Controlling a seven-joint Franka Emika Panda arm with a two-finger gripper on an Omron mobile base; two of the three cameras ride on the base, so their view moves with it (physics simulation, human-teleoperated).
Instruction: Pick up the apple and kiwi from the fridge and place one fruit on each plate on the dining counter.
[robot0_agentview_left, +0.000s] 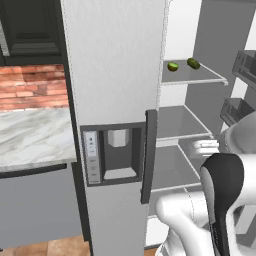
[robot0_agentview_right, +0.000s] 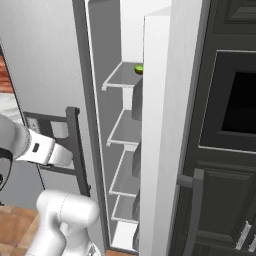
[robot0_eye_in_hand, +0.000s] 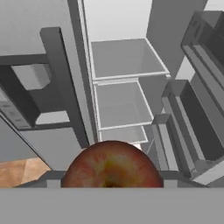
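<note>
Showing, left to right in the left base view: white-grey veined marble countertop (robot0_agentview_left: 30, 135) beneath a red brick wall (robot0_agentview_left: 32, 85); tall brushed silver-grey fridge (robot0_agentview_left: 115, 65) with closed left door carrying a recessed water dispenser panel (robot0_agentview_left: 112, 155) and a dark vertical handle (robot0_agentview_left: 148, 155); open right compartment with white inner walls and stacked glass shelves. Resting on the top shelf (robot0_agentview_left: 192, 75), two small olive-green fruits, near each other but apart: the left one (robot0_agentview_left: 173, 66) with a lime-green cut face, identifiable as the kiwi; the right one (robot0_agentview_left: 193, 63) darker, kind not told. Occupying the lower right, white robot arm (robot0_agentview_left: 220, 200) with dark joint.

Seen from the right base view: arm link (robot0_agentview_right: 37, 147) crossing in front of the fridge handle, open compartment at centre, green fruit partly hidden behind the open door's edge at the top shelf, black oven cabinet (robot0_agentview_right: 227, 125) at right.

Seen in the hand view: round red fruit with yellow-orange blush, the apple (robot0_eye_in_hand: 111, 165), filling the bottom centre immediately at the gripper (robot0_eye_in_hand: 111, 175), between the dark finger tips (robot0_eye_in_hand: 52, 177), jaws closed partway against its sides. Held outside the fridge, facing bare shelves (robot0_eye_in_hand: 122, 59) and door bins (robot0_eye_in_hand: 192, 127). Kiwi well above and apart from the hand.
</note>
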